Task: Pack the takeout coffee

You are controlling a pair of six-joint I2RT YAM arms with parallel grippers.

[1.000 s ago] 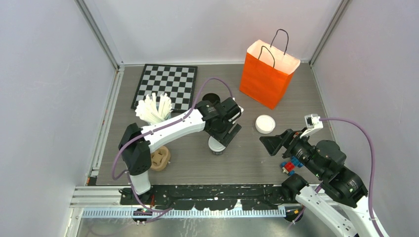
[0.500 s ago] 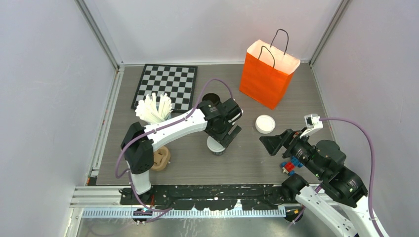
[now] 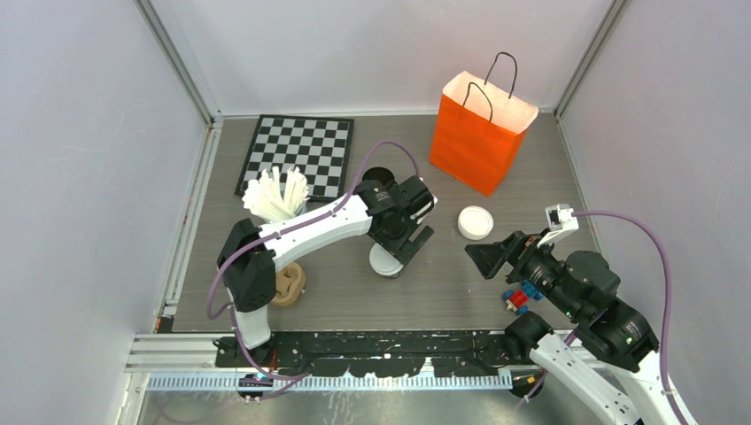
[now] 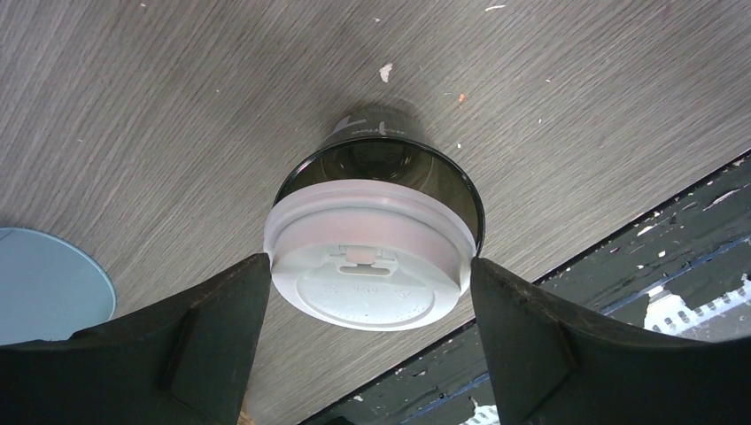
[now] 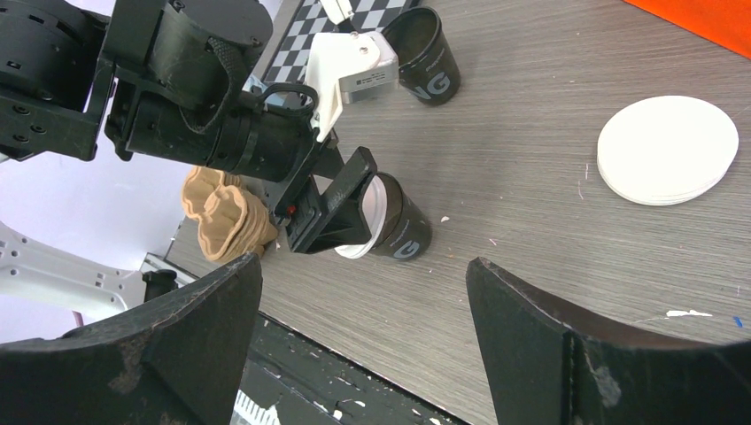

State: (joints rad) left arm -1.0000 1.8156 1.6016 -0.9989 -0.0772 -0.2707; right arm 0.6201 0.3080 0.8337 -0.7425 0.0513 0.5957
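One takeout coffee cup (image 4: 381, 168), black with pale print, stands on the table under my left gripper (image 4: 370, 266). Its white lid (image 4: 367, 283) sits off-centre, so part of the cup's rim shows behind it. The left jaws are open, with the fingertips at the lid's two sides. From above, this lidded cup (image 3: 386, 259) is just below the left gripper (image 3: 398, 243). A second black cup (image 3: 379, 176) stands uncapped behind the arm. My right gripper (image 5: 363, 336) hangs open and empty over the table's right half, well right of the lidded cup (image 5: 403, 232).
An orange paper bag (image 3: 474, 142) stands open at the back right. A stack of white lids (image 3: 476, 222) lies between the arms. A light-blue cup of white sticks (image 3: 279, 199), a chessboard (image 3: 297, 155), a tan object (image 3: 288, 283) and coloured blocks (image 3: 522, 297) are also on the table.
The left jaws have spread wider around the lid, and the left arm has shifted slightly. The right arm has stayed still.
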